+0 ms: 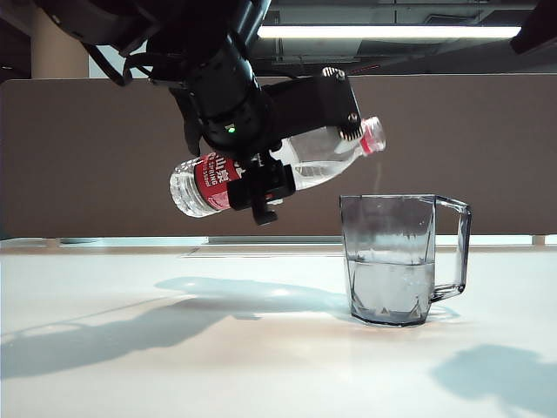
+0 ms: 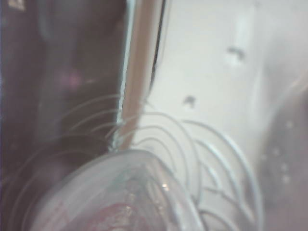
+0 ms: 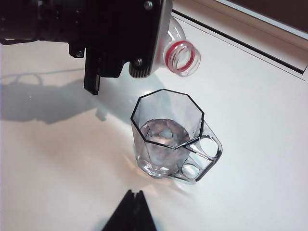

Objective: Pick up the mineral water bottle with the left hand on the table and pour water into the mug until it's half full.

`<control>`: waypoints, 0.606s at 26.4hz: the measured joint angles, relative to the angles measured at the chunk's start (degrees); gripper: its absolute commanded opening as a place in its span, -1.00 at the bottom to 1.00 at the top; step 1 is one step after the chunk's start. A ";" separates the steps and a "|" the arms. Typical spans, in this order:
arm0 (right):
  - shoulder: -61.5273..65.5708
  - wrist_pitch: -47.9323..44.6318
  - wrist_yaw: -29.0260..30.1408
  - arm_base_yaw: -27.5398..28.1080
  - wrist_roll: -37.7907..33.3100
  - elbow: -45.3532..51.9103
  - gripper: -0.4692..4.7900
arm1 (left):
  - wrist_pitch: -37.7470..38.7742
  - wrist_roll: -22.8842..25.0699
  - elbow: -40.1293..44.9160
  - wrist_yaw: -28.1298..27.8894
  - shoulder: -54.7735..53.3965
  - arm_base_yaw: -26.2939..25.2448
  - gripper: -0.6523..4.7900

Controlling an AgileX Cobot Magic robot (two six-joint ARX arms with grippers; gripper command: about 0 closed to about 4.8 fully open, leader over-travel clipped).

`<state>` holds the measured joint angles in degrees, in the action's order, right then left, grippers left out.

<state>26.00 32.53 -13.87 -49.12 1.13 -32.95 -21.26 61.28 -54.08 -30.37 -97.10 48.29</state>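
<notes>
Pouring: bottle held nearly level above table, open mouth just over mug rim, neck slightly up.
Left gripper: clamped round bottle's middle, at label.
Mug: upright on table, approx. half full, handle facing away from bottle.
Right gripper: near mug, fingertips together, nothing held.
Left wrist view: blurred, bottle ribs, table and dark panel.

matte black throughout, blocky and angular. left pincer: dark housing, small green light on the wrist just above, knurled silver knob and round screw heads on the bracket beside it, black cables looping off behind. right pincer: two slim black fingertips pressed together into a point.
</notes>
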 measured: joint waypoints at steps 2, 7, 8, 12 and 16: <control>0.00 0.00 0.00 0.00 0.00 0.00 -0.84 | 0.07 -3.34 0.00 0.20 0.02 0.00 0.24; 0.00 0.00 0.00 0.00 0.00 0.00 -0.84 | 0.09 -8.83 0.00 2.47 0.02 0.00 0.24; 0.00 0.00 0.00 0.00 0.00 0.00 -0.84 | 0.09 -10.29 0.00 3.08 0.02 0.00 0.24; 0.00 0.00 0.00 0.00 0.00 0.00 -0.84 | 0.11 -16.28 0.00 3.80 0.04 0.00 0.24; 0.00 0.00 0.00 0.00 0.00 0.00 -0.84 | 1.84 -22.51 0.02 4.15 1.27 -0.59 0.24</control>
<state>26.00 32.53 -13.87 -49.12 1.13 -32.95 -19.42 38.76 -54.06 -26.22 -95.83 47.70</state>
